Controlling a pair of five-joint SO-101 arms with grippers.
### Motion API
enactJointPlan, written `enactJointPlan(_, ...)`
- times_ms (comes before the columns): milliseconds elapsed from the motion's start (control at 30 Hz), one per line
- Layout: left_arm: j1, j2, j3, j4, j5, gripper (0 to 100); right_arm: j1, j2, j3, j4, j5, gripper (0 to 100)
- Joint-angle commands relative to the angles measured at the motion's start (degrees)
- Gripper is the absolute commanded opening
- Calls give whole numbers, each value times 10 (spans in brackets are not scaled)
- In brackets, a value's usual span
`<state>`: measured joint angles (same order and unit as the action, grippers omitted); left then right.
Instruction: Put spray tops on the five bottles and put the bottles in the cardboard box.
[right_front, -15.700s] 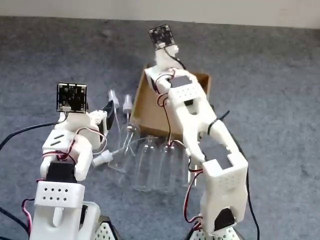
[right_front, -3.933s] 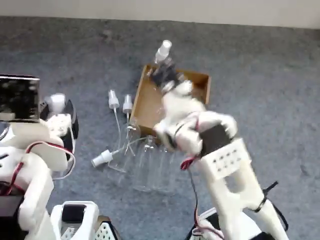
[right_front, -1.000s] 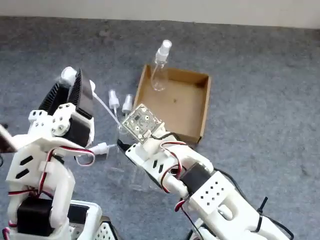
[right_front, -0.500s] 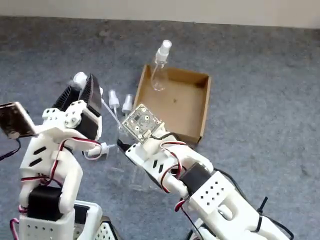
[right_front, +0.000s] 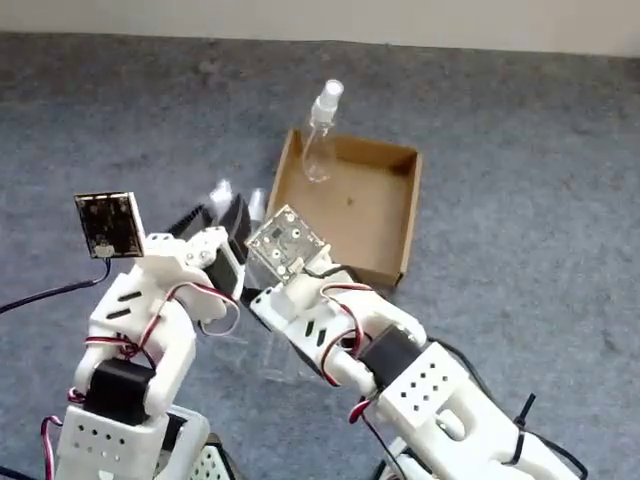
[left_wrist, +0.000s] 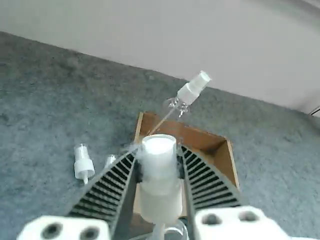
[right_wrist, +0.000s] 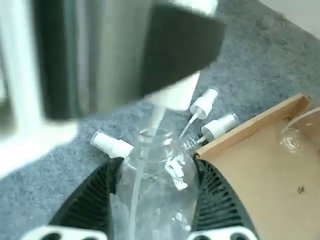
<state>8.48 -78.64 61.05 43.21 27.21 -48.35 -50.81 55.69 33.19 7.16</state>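
Note:
My left gripper (left_wrist: 159, 150) is shut on a white spray top (left_wrist: 160, 172), nozzle end up. In the high view the left gripper (right_front: 228, 222) hovers just beside the right arm's camera board. My right gripper (right_wrist: 155, 172) is shut on a clear bottle (right_wrist: 156, 197), held upright. The spray top's thin tube (right_wrist: 142, 180) runs down through the bottle's open neck; the cap sits above the rim. The cardboard box (right_front: 385, 165) lies beyond both arms. A capped bottle (right_front: 320, 135) leans at its far left corner.
Two loose spray tops (right_wrist: 205, 105) (right_wrist: 220, 126) lie beside the box's left wall, a third (right_wrist: 110, 145) nearer the arms. Bare clear bottles (right_front: 280, 360) lie on the grey carpet between the arm bases. Open carpet stretches right of the box.
The left arm swung right with the spray top, bringing it over the bottle in the right gripper. The right arm has lately stayed still.

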Motion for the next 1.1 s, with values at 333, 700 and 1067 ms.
enactJointPlan(333,14,-4,0,42,-7,5,32,-19,-6,-20,-53,3)
enactJointPlan(700,84,-4,41,40,-51,5,33,-20,-5,-19,-55,3)
enactJointPlan(1067,87,-4,28,40,-51,8,33,-21,-7,-18,-53,3)
